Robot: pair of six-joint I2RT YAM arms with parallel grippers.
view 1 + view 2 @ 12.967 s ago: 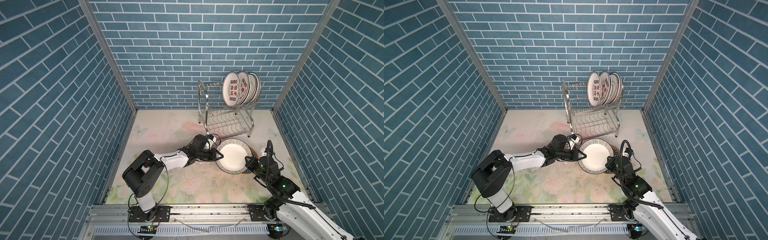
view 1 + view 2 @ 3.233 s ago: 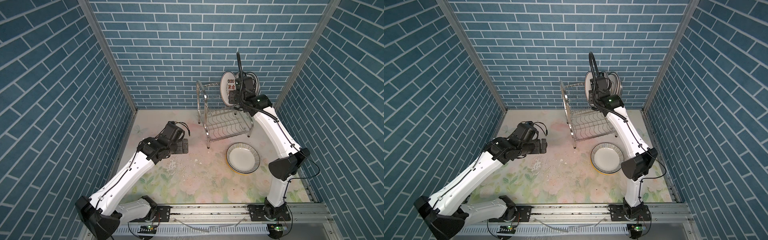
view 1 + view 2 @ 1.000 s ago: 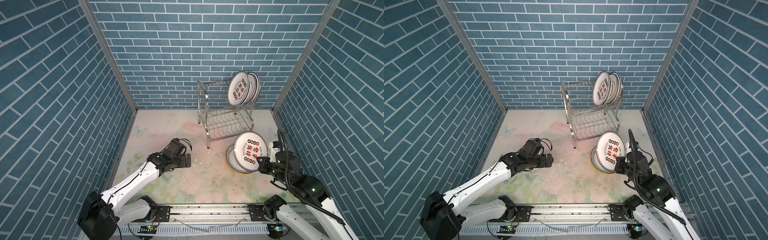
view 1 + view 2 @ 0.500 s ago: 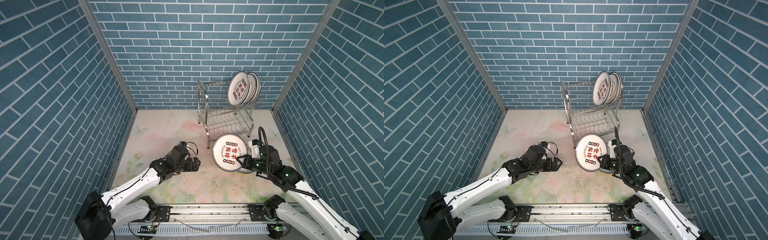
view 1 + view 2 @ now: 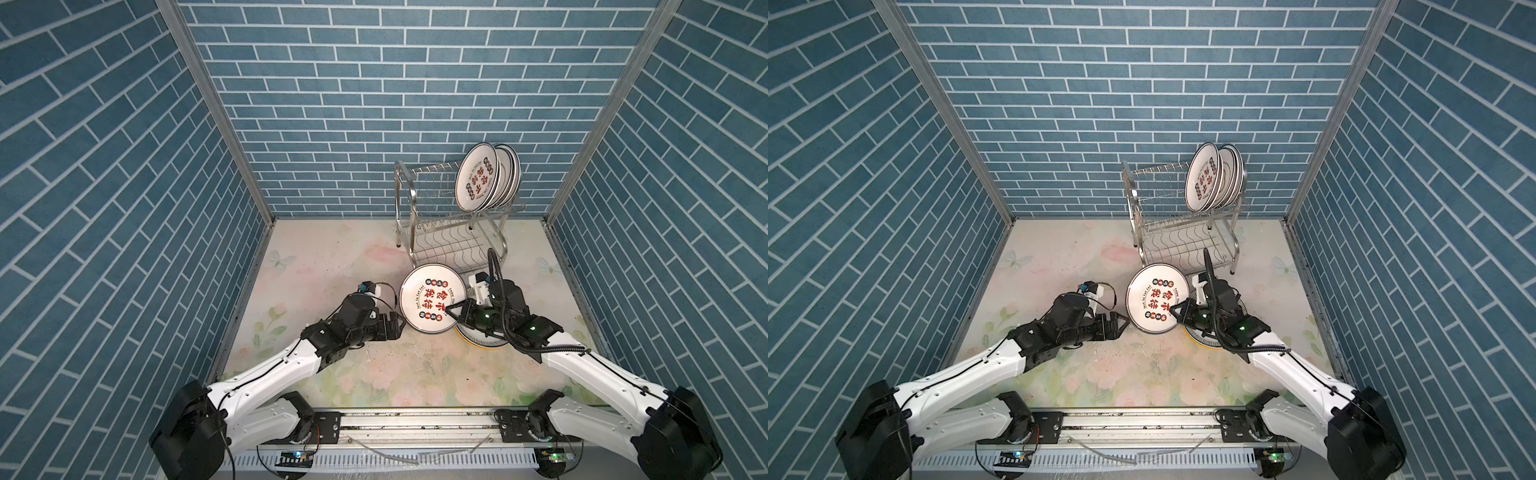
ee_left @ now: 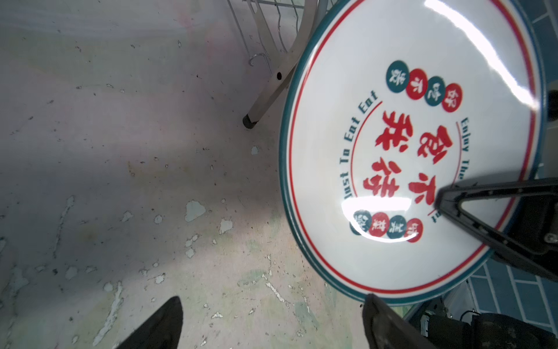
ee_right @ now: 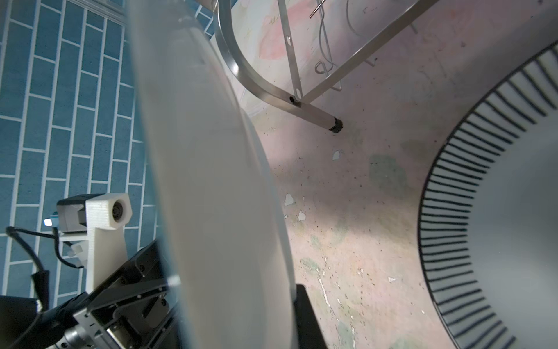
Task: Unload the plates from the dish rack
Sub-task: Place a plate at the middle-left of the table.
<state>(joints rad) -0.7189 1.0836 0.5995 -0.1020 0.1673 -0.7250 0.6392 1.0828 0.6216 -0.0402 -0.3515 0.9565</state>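
Right gripper (image 5: 451,309): fingers pressed onto the rim of a red-lettered plate (image 5: 430,300), pinching it; one finger (image 6: 483,196) lies across the printed face. The plate stands on edge and tilted, face toward the left arm, just in front of the dish rack (image 5: 440,216). Whether its lower rim touches the table (image 5: 332,257) cannot be told.

Left gripper (image 5: 397,327): fingers spread wide with nothing between them, one fingertip (image 6: 380,311) just beside the plate's lower rim.

A black-striped plate (image 7: 498,211) lies flat on the table, partly under the right gripper in both top views.

The remaining plates (image 5: 484,176) stand upright, close together, at the right end of the rack's upper tier; the lower wavy shelf holds none
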